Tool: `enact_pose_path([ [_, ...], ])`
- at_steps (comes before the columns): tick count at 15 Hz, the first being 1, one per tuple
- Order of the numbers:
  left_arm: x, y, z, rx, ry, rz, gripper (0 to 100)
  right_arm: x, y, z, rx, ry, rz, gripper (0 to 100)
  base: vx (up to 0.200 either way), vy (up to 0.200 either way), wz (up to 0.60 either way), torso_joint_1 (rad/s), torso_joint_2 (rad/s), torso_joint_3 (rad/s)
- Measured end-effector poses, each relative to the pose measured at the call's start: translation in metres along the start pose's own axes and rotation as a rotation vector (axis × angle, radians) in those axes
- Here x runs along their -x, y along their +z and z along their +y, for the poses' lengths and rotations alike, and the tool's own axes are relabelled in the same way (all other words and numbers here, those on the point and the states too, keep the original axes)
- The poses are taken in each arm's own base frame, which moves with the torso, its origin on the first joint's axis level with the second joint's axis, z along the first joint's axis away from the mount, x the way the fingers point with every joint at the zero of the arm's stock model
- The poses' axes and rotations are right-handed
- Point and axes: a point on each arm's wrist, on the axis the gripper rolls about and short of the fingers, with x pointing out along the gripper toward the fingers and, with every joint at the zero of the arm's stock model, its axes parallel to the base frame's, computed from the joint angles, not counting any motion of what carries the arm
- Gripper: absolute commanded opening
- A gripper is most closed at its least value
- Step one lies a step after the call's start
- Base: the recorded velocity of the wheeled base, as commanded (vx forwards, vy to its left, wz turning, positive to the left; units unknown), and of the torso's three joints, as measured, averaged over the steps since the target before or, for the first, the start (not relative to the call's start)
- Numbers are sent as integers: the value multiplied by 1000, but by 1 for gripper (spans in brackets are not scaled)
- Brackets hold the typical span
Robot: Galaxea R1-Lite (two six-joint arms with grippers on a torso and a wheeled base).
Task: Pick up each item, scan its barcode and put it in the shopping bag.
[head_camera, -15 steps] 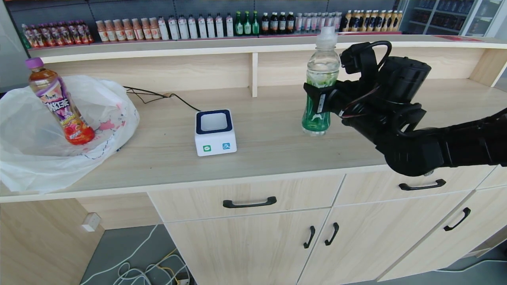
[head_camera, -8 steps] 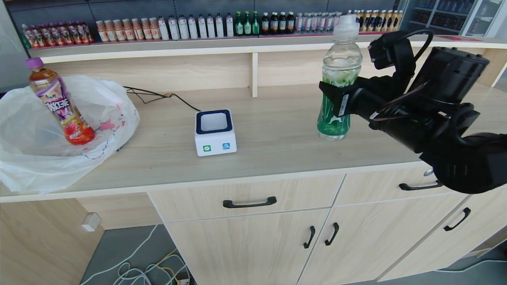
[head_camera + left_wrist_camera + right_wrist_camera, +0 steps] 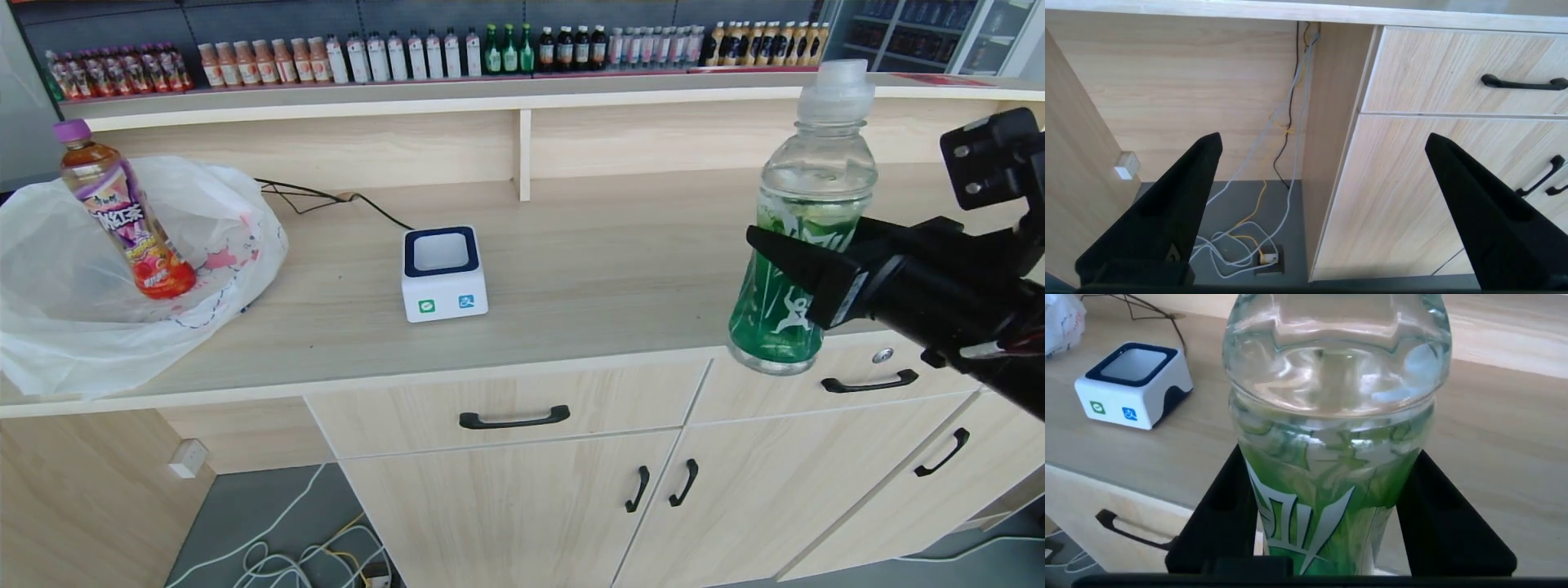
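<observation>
while right pincer [image 3: 804, 249] grips green bottle [image 3: 816, 184] over wood counter [image 3: 588, 269], left pincer [image 3: 1323, 145] gapes; drink shelves [image 3: 408, 55] behind.

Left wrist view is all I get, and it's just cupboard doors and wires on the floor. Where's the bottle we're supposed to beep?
Observer: The right hand is gripping the green bottle upright, up in the air off the counter.
Operator: Where's the beeper thing?
Observer: The white scanner box sits on the counter, to the robot's left of the bottle, with its window facing up.
Operator: Is anything in the bag already?
Observer: Yes, a tea bottle with a purple cap leans inside the white shopping bag at the counter's left end.
</observation>
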Motion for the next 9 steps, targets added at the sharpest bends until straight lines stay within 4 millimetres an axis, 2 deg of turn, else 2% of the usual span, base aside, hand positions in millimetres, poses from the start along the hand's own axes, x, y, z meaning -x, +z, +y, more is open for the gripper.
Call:
enact_pose_path([
  [4,0,0,0,0,0,0,100,51,-14,3,-56,141,14,0,0,0,0,0,0,0],
  [9,0,0,0,0,0,0,100,75,-1,0,-69,151,-63,0,0,0,0,0,0,0],
])
